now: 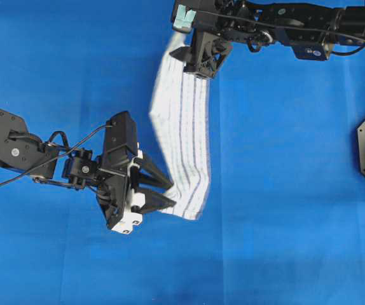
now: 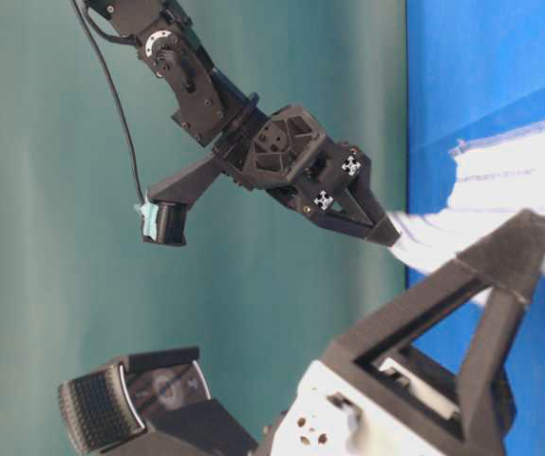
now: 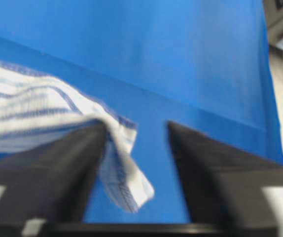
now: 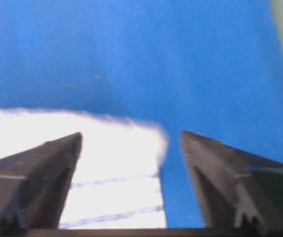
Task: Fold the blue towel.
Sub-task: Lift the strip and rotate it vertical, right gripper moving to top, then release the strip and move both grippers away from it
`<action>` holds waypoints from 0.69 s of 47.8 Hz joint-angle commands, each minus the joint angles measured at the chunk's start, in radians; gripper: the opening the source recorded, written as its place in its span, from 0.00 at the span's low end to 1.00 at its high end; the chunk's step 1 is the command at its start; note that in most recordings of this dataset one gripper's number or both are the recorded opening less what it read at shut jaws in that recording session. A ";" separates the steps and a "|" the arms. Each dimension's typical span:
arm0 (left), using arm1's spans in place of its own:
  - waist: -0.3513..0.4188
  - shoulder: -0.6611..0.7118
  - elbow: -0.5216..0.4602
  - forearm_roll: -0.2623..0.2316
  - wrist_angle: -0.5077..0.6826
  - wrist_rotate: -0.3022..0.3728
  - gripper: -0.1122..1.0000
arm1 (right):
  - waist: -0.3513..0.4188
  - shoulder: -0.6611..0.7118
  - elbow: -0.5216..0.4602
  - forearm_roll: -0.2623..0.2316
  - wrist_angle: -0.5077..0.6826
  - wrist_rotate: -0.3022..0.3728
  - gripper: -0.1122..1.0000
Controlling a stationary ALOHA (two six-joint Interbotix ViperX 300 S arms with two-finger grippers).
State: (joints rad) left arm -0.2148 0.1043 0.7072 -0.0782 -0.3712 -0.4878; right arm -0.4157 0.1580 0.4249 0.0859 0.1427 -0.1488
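The blue towel point(image 1: 182, 136) lies in a long folded strip on the blue table cover point(image 1: 284, 210). Both the left gripper point(image 1: 163, 190) and right gripper point(image 1: 198, 67) have open jaws, letting go. Next, I think, fold it across.

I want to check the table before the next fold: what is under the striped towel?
Only the blue table covering shows around and beneath the blue towel. Whatever lies directly under the folded cloth is covered and cannot be seen.
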 commanded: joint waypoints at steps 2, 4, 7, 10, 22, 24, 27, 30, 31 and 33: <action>0.003 -0.023 -0.015 -0.006 0.011 0.002 0.66 | 0.002 -0.015 -0.025 -0.011 -0.015 0.003 0.90; 0.003 -0.031 -0.011 -0.005 0.021 0.003 0.76 | 0.002 -0.015 -0.025 -0.012 -0.015 0.003 0.89; 0.003 -0.052 0.000 -0.006 0.048 0.003 0.88 | 0.002 -0.018 -0.025 -0.012 -0.011 0.003 0.88; 0.003 -0.086 0.015 -0.005 0.087 0.003 0.90 | 0.002 -0.026 -0.021 -0.014 -0.009 0.003 0.87; 0.003 -0.255 0.097 -0.005 0.236 0.005 0.86 | 0.003 -0.121 0.035 -0.014 0.012 0.012 0.87; 0.003 -0.278 0.109 -0.005 0.252 0.006 0.86 | 0.005 -0.140 0.051 -0.014 0.018 0.014 0.87; 0.006 -0.319 0.127 -0.003 0.276 0.012 0.86 | 0.008 -0.169 0.077 -0.012 0.021 0.018 0.87; 0.017 -0.353 0.143 0.000 0.293 0.017 0.86 | 0.012 -0.198 0.106 -0.011 0.021 0.023 0.87; 0.023 -0.362 0.149 0.002 0.296 0.017 0.86 | 0.015 -0.216 0.121 -0.011 0.021 0.025 0.87; 0.035 -0.380 0.158 0.008 0.301 0.020 0.86 | 0.018 -0.239 0.143 -0.009 0.021 0.026 0.87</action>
State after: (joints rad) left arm -0.1994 -0.2255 0.8652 -0.0813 -0.0767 -0.4725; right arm -0.4050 -0.0169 0.5507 0.0752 0.1672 -0.1258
